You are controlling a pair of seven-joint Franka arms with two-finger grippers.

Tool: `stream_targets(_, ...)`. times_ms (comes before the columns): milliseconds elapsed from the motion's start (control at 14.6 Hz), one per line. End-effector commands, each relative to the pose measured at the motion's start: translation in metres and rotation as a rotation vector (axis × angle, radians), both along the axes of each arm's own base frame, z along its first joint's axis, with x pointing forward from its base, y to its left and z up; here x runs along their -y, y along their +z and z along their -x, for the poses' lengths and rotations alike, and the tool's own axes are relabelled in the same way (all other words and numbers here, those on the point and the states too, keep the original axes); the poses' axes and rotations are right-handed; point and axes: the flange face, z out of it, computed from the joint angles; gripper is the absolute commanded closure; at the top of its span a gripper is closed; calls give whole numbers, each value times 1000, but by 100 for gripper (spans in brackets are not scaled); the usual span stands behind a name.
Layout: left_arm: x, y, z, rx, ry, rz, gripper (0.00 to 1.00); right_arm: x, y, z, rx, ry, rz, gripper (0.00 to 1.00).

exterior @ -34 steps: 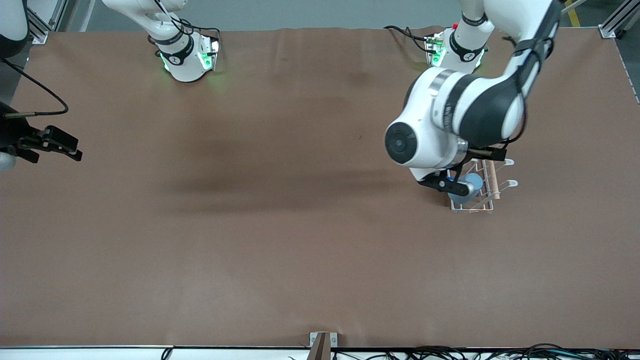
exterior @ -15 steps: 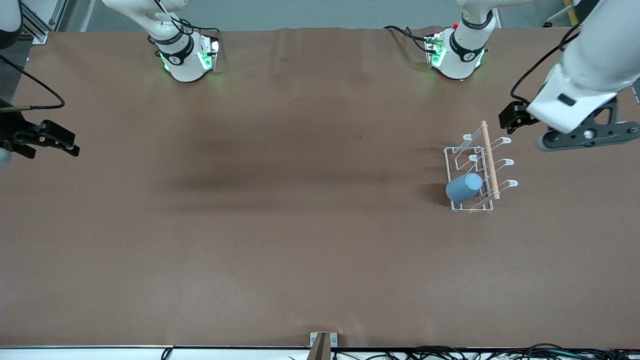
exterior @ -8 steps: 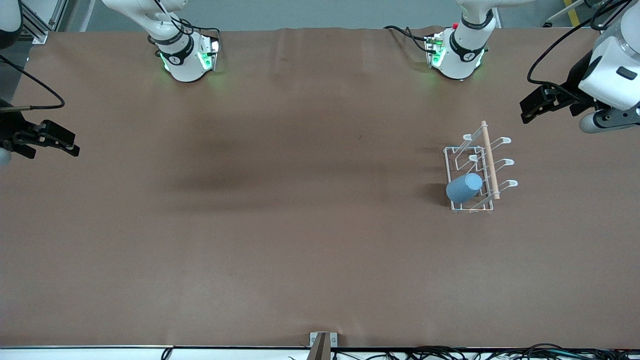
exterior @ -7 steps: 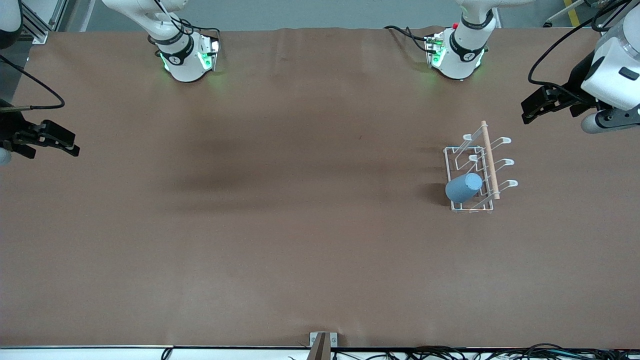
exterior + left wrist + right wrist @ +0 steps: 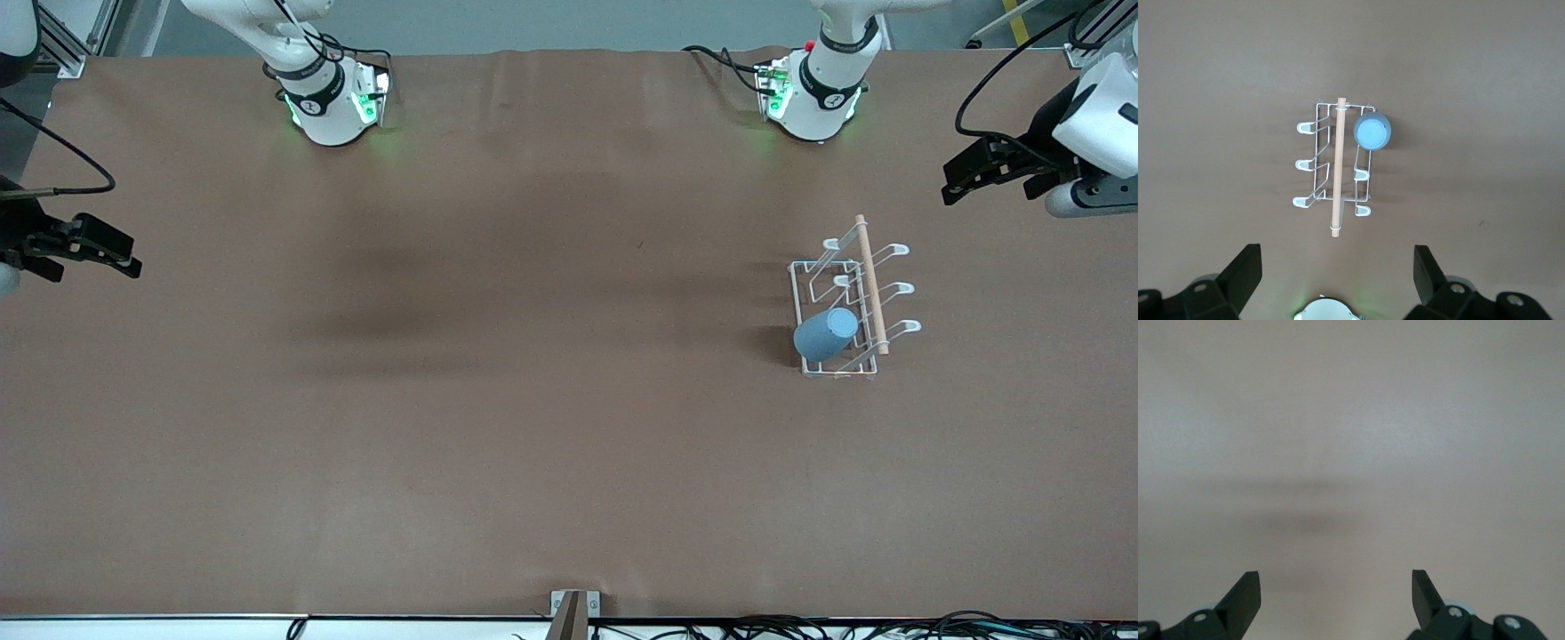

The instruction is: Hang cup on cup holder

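A brown cloth [image 5: 498, 427] covers the table [image 5: 178, 617] almost from edge to edge, smooth apart from faint creases near the edge where the bases stand. Broad, soft shadows darken the middle of it. At the edge nearest the front camera a small metal bracket [image 5: 574, 603] sits at the midpoint, and a tangle of black cables [image 5: 845, 627] runs along that edge toward the left arm's end. Aluminium frame profiles [image 5: 67, 44] show at the corners past the cloth, with grey floor [image 5: 551, 25] above.
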Motion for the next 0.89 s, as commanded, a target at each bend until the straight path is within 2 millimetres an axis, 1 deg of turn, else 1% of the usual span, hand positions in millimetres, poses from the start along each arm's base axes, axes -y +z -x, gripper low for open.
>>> stream_targets(0, -2, -2, 17, 19, -27, -9, 0, -3, 5, 3, 2, -12, -10, 0)
stream_targets(274, 0, -8, 18, 39, -43, -28, 0, -4, 4, 3, 1, -10, -10, 0)
stream_targets(479, 0, -8, 18, 49, -58, -25, 0, -3, 4, 3, 1, -12, -10, 0)
stream_targets(684, 9, -8, 17, 49, -73, -15, 0, -3, 4, 3, 2, -12, -10, 0)
stream_targets(821, 9, -8, 17, 49, -73, -14, 0, -3, 5, 3, 2, -12, -10, 0)
